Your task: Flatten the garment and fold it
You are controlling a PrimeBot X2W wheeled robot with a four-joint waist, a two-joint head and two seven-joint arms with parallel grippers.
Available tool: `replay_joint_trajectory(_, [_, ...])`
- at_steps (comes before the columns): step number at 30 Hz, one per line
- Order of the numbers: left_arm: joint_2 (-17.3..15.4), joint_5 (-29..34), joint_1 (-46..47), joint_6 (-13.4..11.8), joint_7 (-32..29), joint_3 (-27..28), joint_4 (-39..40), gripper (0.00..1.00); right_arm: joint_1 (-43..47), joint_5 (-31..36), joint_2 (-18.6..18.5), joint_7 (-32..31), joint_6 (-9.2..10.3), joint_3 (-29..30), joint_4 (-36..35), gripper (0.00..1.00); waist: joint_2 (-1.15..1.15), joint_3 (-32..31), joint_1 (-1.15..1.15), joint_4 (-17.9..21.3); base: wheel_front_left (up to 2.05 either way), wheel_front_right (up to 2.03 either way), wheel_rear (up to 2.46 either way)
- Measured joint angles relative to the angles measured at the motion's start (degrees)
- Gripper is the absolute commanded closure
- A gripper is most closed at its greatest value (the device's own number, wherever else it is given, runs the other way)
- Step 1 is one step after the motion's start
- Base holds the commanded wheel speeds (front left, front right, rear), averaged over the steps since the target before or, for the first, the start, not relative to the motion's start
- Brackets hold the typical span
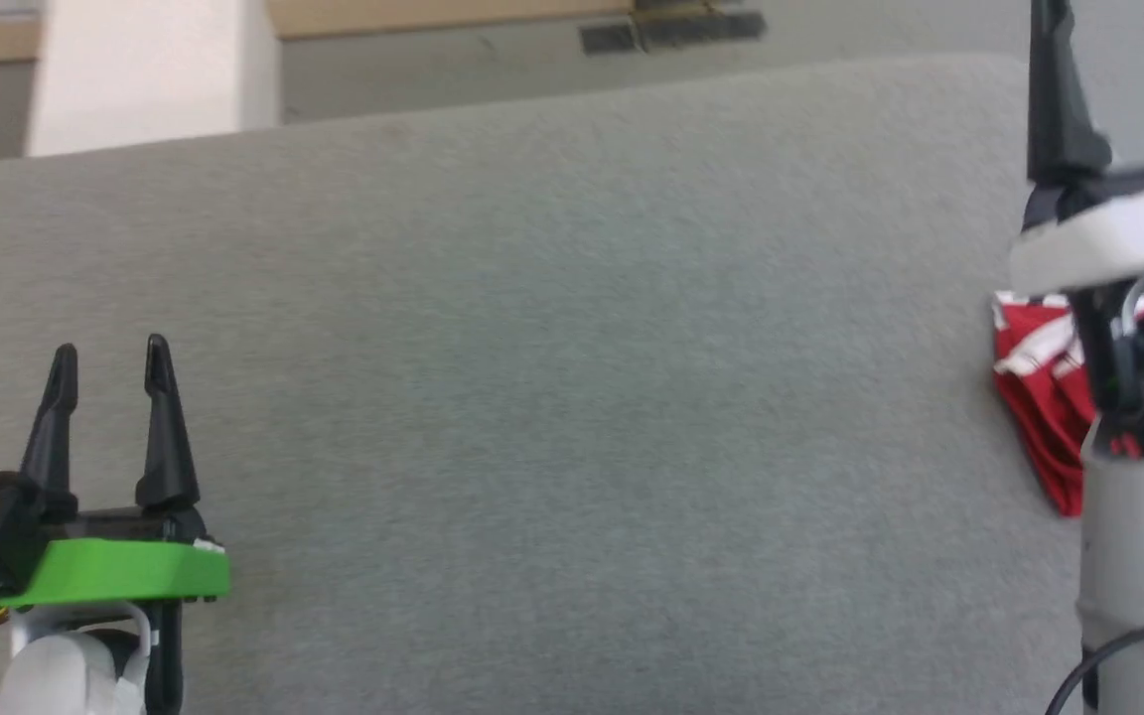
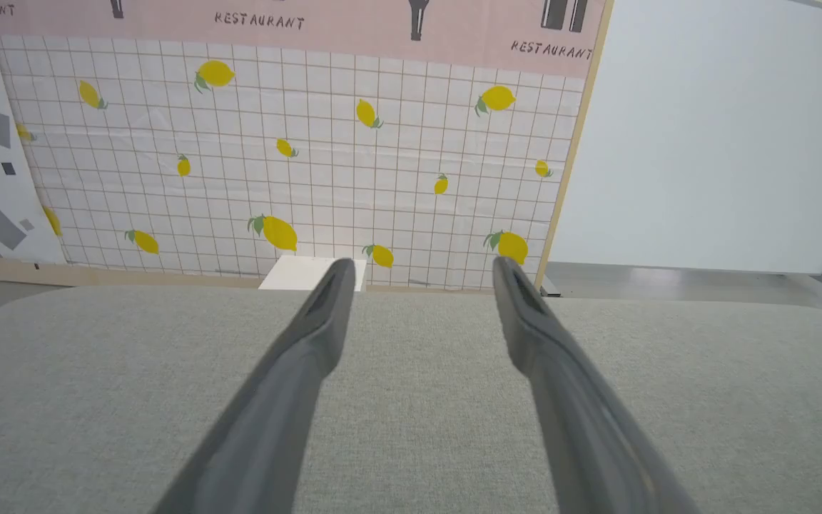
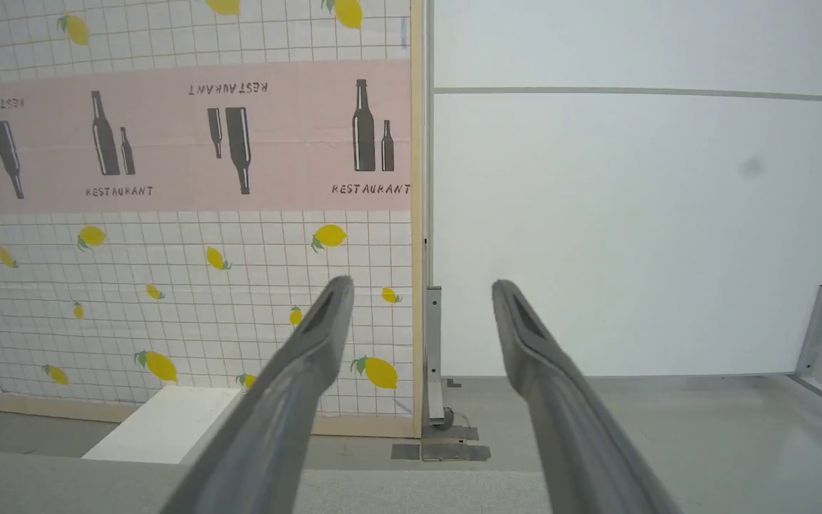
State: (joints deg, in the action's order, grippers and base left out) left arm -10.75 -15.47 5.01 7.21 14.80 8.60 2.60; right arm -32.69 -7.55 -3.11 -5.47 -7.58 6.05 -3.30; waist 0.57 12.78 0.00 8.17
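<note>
The red garment with white trim lies bunched on the grey padded surface at the far right of the head view, partly hidden behind my right arm. My right gripper is raised above it, open and empty, fingers pointing up; in the right wrist view its fingers frame the far wall. My left gripper stands open at the lower left, far from the garment, with nothing between its fingers.
The grey surface ends at a rounded far edge, with floor beyond. A lemon-patterned wall panel and a white partition stand behind. A white box sits on the floor by the wall.
</note>
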Motion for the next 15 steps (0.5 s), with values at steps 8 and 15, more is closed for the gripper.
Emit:
replay_joint_trajectory(8, [2.68, 0.38, 1.25, -0.48, -0.01, 0.01, -3.09, 0.0, 7.9, -9.98, 0.1, 12.59, 0.01, -2.92, 6.33, 0.0, 0.0, -4.37, 0.0, -5.3, 0.0, 0.0, 0.0])
replay_joint_trajectory(15, [3.82, 1.74, 1.85, -1.32, -0.01, -0.11, -5.56, 0.0, 13.38, -9.93, 0.23, 19.25, 0.01, -4.2, 13.16, 0.0, 0.0, -7.45, 0.0, -8.64, 0.0, 0.0, 0.0])
